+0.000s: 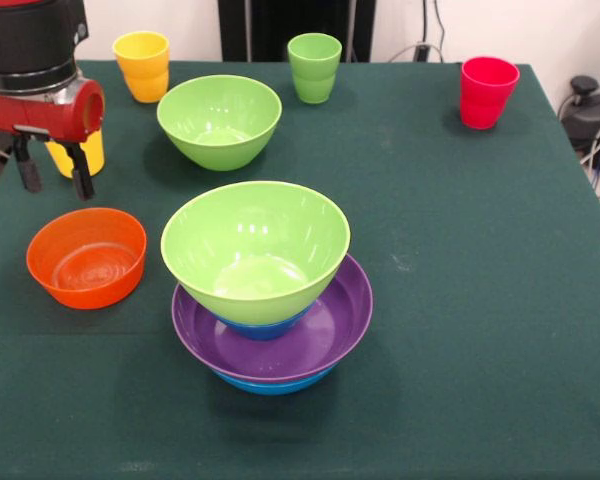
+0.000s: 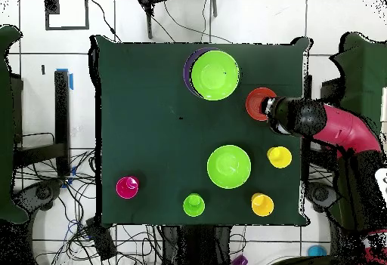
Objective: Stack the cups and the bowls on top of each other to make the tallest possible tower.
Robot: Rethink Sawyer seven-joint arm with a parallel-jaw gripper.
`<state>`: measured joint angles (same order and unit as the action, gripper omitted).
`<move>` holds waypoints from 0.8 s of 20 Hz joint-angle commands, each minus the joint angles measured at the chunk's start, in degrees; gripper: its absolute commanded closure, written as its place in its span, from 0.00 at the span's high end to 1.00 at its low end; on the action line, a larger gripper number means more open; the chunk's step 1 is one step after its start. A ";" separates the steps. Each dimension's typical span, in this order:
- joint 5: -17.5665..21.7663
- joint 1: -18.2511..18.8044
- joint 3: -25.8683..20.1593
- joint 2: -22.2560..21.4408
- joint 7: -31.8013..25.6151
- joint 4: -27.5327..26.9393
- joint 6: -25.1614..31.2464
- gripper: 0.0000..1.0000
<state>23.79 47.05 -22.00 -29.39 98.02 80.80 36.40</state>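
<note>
Below tool (image 1: 52, 176) (fingers apart): small orange bowl (image 1: 86, 256).

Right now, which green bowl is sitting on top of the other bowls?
The nearer light green bowl tops the tower, resting above the purple bowl. The other green bowl sits alone on the table, beside the green cup.

Glossy smooth plastic bowls (image 1: 255, 250) and cups (image 1: 315, 67) on matt dark green cloth-covered table (image 1: 480, 300).
</note>
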 commanded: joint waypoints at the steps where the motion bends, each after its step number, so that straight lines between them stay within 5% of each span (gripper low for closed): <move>1: 1.07 -0.81 -3.57 2.35 -6.95 -0.70 3.59 1.00; 12: 1.36 -0.41 -4.14 5.28 -9.71 -6.07 5.99 1.00; 16: -1.02 -2.82 -0.07 0.57 -0.99 -4.80 8.70 1.00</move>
<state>23.58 47.14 -22.11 -28.45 98.02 78.82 37.08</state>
